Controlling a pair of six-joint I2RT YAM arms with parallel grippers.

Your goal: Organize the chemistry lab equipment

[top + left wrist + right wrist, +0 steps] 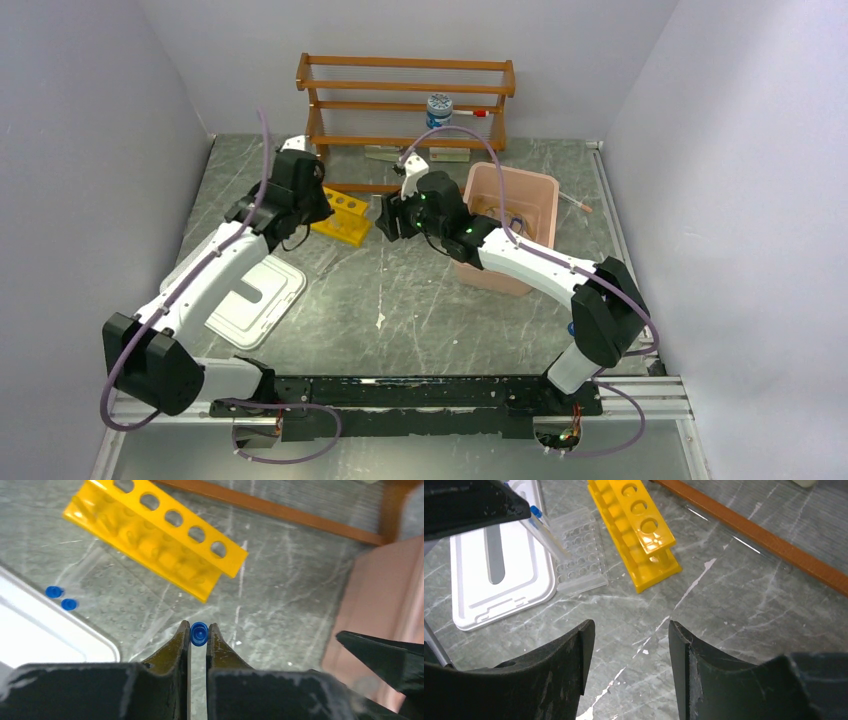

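Note:
A small clear blue-capped tube (199,635) is pinched between the fingertips of my left gripper (199,627), which is shut on it; the cap faces the camera. In the right wrist view the same tube (543,529) slants down from the left gripper's dark finger at the top left. The yellow test-tube rack (340,216) (155,535) (636,525) stands just beyond, its holes showing no tubes. My right gripper (630,627) hangs open over bare table right of the rack, holding nothing. Two more blue caps (61,598) lie by the white lid.
A white lid (255,295) and a clear well plate (579,555) lie left of the rack. A pink bin (510,215) stands to the right under the right arm. A wooden shelf (405,100) with a blue-labelled jar (438,108) stands at the back.

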